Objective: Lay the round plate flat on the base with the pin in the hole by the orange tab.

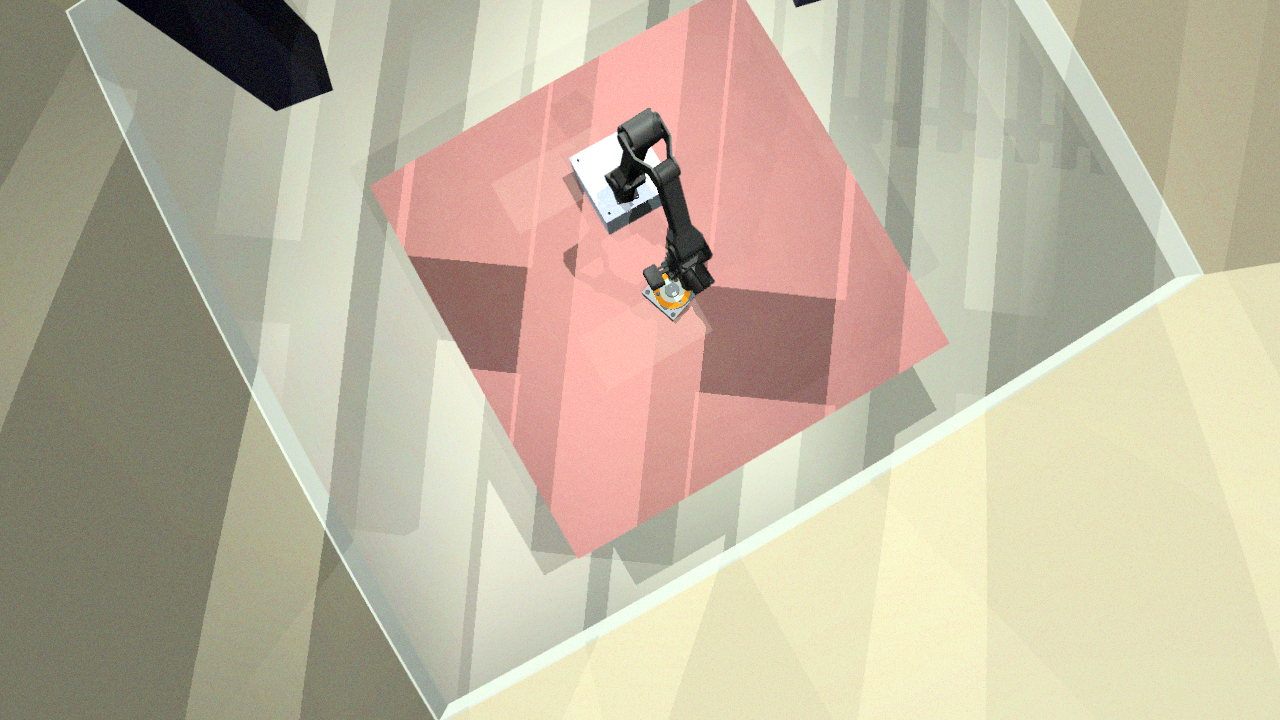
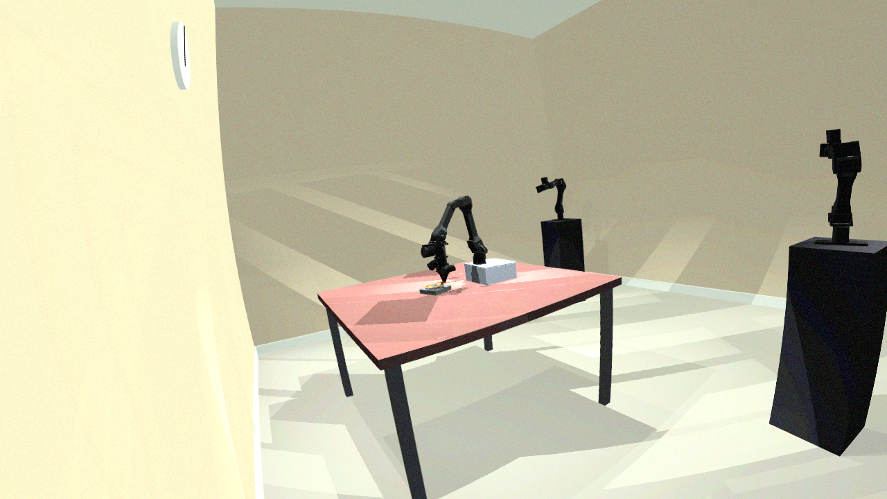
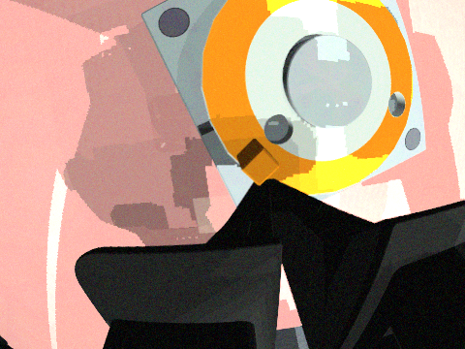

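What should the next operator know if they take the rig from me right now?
Gripper: shut, nothing between the fingers, closed tip right at the orange tab; contact cannot be confirmed.
Round plate: on the post, over the square grey base on the pink table.
Tab hole: beside the tab, showing something rounded and grey inside; whether that is the pin, and whether the plate lies flat, cannot be told.
Done: the tip is in place to push the tab.
Left: confirm the pin is in that hole and the plate is flat, nudging the tab if not, then back the arm clear.
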